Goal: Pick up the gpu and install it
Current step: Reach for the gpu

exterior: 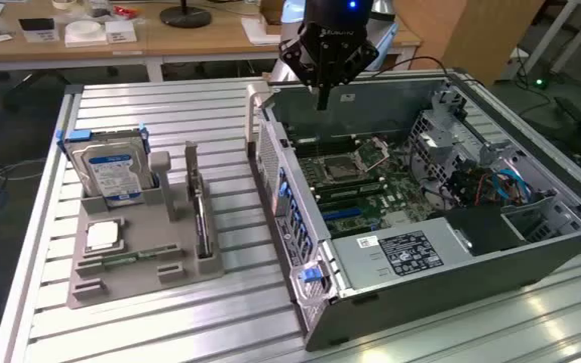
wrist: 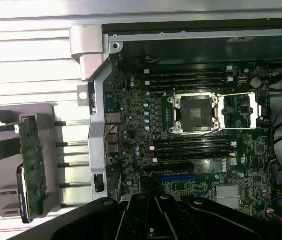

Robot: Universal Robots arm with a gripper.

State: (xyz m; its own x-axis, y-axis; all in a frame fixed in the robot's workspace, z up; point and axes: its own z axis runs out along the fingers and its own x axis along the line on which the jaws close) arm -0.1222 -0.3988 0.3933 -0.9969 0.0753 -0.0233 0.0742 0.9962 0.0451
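Starting at the exterior view's left: the hard drive (exterior: 109,170) stood upright in the grey holder (exterior: 134,283) on the slatted table (exterior: 169,329), and the green memory stick (exterior: 129,259) lay flat in its groove lower down in the same holder. One step to the right sat the gpu (exterior: 200,215). It was parked on its edge in a slot along the holder's right side, slim and dark, with nothing touching it.

Right again, just past a strip of bare table, the computer case (exterior: 293,227) lay on its side with the panel off. The gripper (exterior: 323,102) hung over the case's far end, well apart from the gpu. Its fingers looked drawn together into one narrow point, and nothing was between them.

Below it the motherboard (exterior: 356,181) lay exposed. From the wrist view, the long blue slot (wrist: 177,177) showed bare, with no card seated in it or anywhere else on the board. Further right in the exterior view, a tangle of blue cables (exterior: 502,185) sat among the drive bays.

So by my read the task had barely begun. The pick-up was not done and neither was the install. The card waited in its holder while the empty gripper hovered over the case, away from the holder.
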